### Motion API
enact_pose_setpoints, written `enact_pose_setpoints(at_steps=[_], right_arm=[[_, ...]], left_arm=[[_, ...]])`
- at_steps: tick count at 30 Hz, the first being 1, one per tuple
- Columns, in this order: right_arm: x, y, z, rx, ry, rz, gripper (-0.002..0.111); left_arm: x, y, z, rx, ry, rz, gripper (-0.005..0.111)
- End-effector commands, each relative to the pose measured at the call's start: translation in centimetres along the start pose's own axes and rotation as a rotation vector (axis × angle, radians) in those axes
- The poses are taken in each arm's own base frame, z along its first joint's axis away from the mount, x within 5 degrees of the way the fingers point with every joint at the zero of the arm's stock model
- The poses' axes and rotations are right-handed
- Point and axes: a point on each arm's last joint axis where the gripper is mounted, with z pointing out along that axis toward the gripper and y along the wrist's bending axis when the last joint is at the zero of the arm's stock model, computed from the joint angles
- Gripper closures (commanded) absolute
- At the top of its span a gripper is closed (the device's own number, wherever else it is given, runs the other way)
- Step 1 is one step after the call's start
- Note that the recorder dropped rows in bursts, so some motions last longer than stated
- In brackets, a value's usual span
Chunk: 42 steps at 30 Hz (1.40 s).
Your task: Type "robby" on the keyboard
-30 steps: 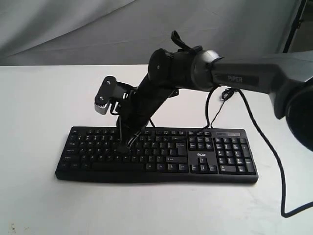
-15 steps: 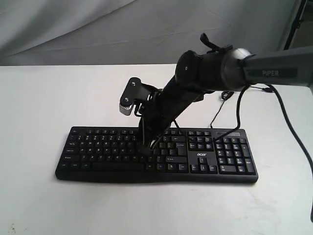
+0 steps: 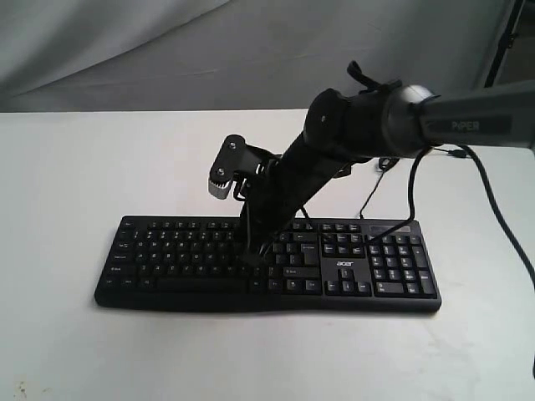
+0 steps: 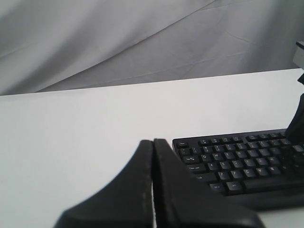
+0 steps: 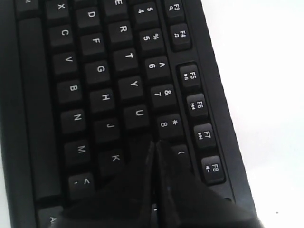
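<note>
Over the keyboard [image 3: 167, 259], my right gripper [image 5: 154, 143] sets its pressed-together fingers among the U, K and 8 keys; my left gripper [image 4: 153, 141], fingers likewise together, hangs off its end.

One black keyboard [image 3: 167, 259] lies on one white table [image 3: 67, 167]. One robot arm [image 3: 368, 125] shows in the exterior view, and it carries one small silver camera module [image 3: 226, 167]. Two grippers appear in all: the right gripper [image 5: 154, 145] in its own wrist view and the left gripper [image 4: 153, 141] in the other wrist view. Each has two black jaws. The keyboard bears one "acer" logo [image 3: 345, 265] and one number pad [image 3: 401, 267]. In the right wrist view, six function keys [image 5: 192, 76] can be counted in a single row. One grey cloth [image 3: 167, 50] hangs behind the table. At least two black cables [image 3: 493, 217] trail near the arm; their exact number is unclear.
</note>
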Motion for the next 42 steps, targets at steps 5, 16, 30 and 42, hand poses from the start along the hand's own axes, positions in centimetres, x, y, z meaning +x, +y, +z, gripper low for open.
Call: enact_pose_setpoints(at_steps=[5,16,30,42], right_arm=[[0.2,-0.1,-0.4,-0.005,0.004,0.011,0.108],[0.4,0.1,-0.4,-0.018,0.026,0.030,0.108],[0.8,-0.1,0.4,-0.011,0.040,0.034,0.108],[1.1,0.0,0.9,-0.028,0.056,0.035,0.108]], left_arm=[[0.1,0.0,0.0,0.005,-0.005,0.003,0.107],[0.1,0.0,0.0,0.005,-0.005,0.003,0.107],[0.1,0.0,0.0,0.005,-0.005,0.003,0.107],[0.1,0.0,0.0,0.005,-0.005,0.003,0.107]])
